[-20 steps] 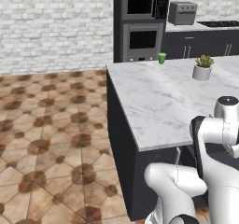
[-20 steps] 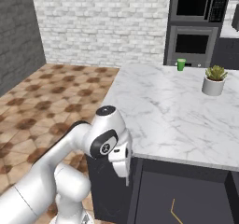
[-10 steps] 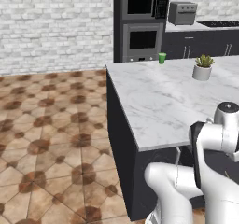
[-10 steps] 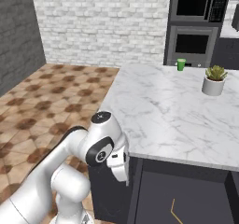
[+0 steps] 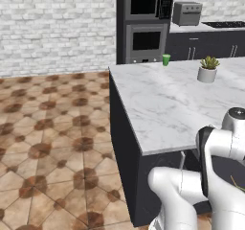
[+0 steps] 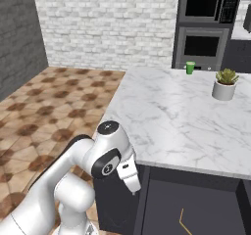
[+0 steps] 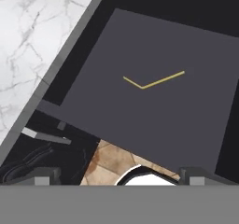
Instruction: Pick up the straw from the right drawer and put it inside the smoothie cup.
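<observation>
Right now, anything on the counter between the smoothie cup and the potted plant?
No. In both base views the marble between the smoothie cup and the potted plant is bare; they stand well apart near the counter far edge.

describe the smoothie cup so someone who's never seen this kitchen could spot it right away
Find the white marble island counter and follow it to its far edge, in front of the built-in wall oven. There the smoothie cup stands: a small, bright green tumbler. Its neighbour, the potted plant, sits in a white pot with spiky leaves; the cup is plain green all over.
</observation>
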